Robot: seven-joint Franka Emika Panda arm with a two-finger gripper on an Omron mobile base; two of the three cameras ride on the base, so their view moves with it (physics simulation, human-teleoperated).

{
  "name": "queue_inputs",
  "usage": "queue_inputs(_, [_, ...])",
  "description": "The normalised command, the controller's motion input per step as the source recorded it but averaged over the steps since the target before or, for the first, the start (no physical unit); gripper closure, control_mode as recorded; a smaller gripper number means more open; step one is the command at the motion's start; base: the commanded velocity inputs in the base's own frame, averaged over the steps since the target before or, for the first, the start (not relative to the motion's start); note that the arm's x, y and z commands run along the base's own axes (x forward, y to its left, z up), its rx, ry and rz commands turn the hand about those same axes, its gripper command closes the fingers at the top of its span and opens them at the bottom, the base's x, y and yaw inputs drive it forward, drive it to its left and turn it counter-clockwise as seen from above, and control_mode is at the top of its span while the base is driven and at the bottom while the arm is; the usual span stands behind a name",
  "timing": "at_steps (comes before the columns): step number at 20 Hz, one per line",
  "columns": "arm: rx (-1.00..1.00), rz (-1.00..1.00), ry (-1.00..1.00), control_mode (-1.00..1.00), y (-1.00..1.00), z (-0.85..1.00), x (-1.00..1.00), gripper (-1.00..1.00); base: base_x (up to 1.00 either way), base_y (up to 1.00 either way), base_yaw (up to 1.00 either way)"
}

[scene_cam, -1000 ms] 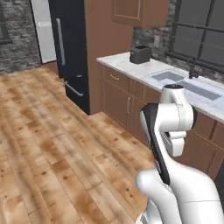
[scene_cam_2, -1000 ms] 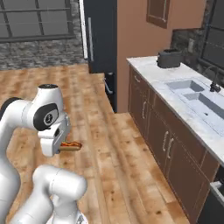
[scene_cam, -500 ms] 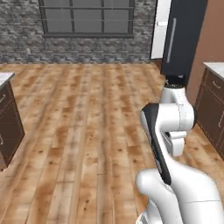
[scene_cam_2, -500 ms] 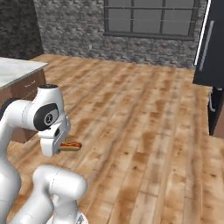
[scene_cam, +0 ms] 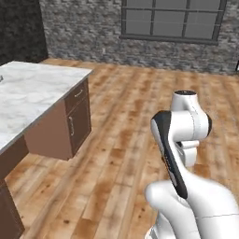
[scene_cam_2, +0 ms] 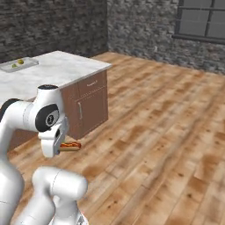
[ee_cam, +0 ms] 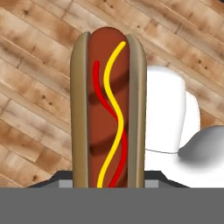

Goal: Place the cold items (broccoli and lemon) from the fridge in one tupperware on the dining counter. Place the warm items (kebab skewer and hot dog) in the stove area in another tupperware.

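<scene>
The hot dog [ee_cam: 108,109], a brown sausage in a tan bun with red and yellow squiggles, stands lengthwise in the hand view, rising from between the fingers. My gripper [scene_cam_2: 60,147] is shut on it, tucked low against the arm above the wooden floor, with the hot dog [scene_cam_2: 71,146] sticking out to the right. A shallow tupperware [scene_cam_2: 9,67] sits on the marble dining counter [scene_cam_2: 66,67] at the far left. It holds a small yellow piece and a green piece, too small to name. The kebab skewer is out of view.
The dining counter [scene_cam: 32,91] with brown drawers stands to the left of the base. Wooden floor runs ahead to a grey stone wall with a dark-framed window [scene_cam: 170,19]. My white arm [scene_cam: 179,135] rises in the lower right of the left base view.
The whole picture has swung round as the base turned: the fridge and sink counter have left view and the dining counter has come in. The arm holds the hot dog as before.
</scene>
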Motion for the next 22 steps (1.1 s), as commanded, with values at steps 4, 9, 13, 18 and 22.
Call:
queue_inputs(4, [0.00,0.00,0.00,1.00,0.00,0.00,0.00,1.00,-0.02,0.89,0.75])
queue_inputs(9, [0.00,0.00,0.00,1.00,0.00,0.00,0.00,1.00,-0.12,0.59,0.99])
queue_inputs(13, [0.00,0.00,0.00,1.00,0.00,0.00,0.00,1.00,-0.34,0.94,0.88])
queue_inputs(18, [0.00,0.00,0.00,1.00,0.00,0.00,0.00,1.00,-0.17,1.00,0.63])
queue_inputs(22, [0.00,0.00,0.00,1.00,0.00,0.00,0.00,1.00,0.01,1.00,0.24])
